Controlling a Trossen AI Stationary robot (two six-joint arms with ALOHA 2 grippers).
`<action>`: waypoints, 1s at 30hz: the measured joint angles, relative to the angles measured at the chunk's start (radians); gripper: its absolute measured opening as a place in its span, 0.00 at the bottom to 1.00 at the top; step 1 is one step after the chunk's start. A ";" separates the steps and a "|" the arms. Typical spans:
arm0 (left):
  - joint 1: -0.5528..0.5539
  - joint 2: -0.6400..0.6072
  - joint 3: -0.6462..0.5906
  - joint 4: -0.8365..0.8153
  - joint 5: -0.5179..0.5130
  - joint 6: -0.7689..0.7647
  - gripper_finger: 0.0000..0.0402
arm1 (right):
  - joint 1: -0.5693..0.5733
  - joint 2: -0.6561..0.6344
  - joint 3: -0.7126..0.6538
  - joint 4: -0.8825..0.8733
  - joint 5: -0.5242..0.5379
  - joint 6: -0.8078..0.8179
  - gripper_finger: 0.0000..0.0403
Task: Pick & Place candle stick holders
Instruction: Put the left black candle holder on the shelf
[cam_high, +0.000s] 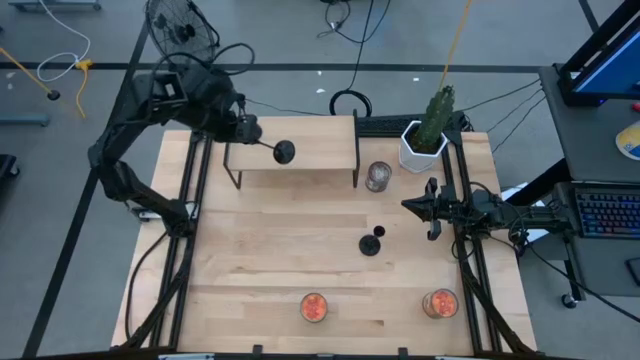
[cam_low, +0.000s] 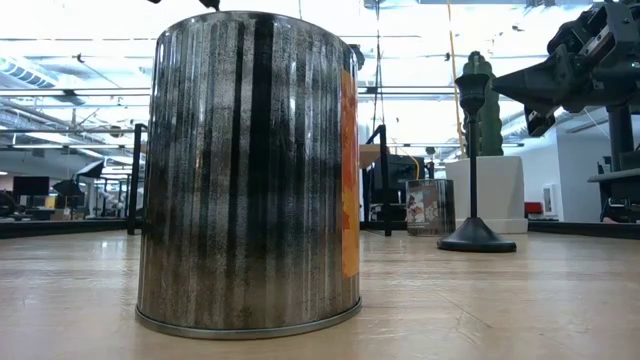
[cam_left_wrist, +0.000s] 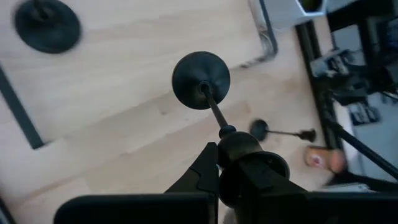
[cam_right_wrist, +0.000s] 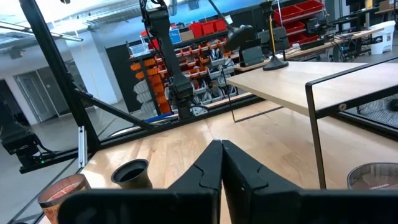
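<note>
My left gripper (cam_high: 250, 130) is over the raised wooden shelf (cam_high: 320, 150) at the table's far side. It is shut on a black candle stick holder (cam_high: 285, 152), which also shows in the left wrist view (cam_left_wrist: 201, 81). A second holder (cam_left_wrist: 46, 25) stands on its disc base on the shelf. A third holder (cam_high: 372, 240) stands on its base on the table's middle, and it also shows in the low view (cam_low: 473, 235). My right gripper (cam_high: 410, 205) is shut and empty, above the table to the right of that holder. My left gripper pinches the holder's cup top (cam_left_wrist: 249, 158) between its two fingers. The fingers come from above, slanting down. The holder hangs tilted below them, with its stem (cam_left_wrist: 214, 109) and disc base (cam_left_wrist: 201, 81) pointing away toward the shelf. The base (cam_right_wrist: 239, 34) looks clear of the shelf top.
A silvery clear glass jar (cam_high: 378, 177) stands just right of the shelf's near leg. Two orange-filled jars (cam_high: 313, 307) (cam_high: 439, 302) stand near the table's front edge. A cactus-like plant in a white pot (cam_high: 425, 140) stands at the far right.
</note>
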 joint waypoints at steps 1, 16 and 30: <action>-0.002 0.000 -0.010 0.001 -0.022 0.002 0.04 | 0.000 0.000 0.000 0.000 0.000 0.000 0.00; 0.071 0.001 -0.133 -0.001 -0.210 0.106 0.04 | 0.000 0.000 0.000 0.000 0.000 0.000 0.00; 0.194 -0.033 -0.135 -0.001 -0.129 0.129 0.04 | 0.000 0.000 0.000 0.000 -0.001 0.000 0.00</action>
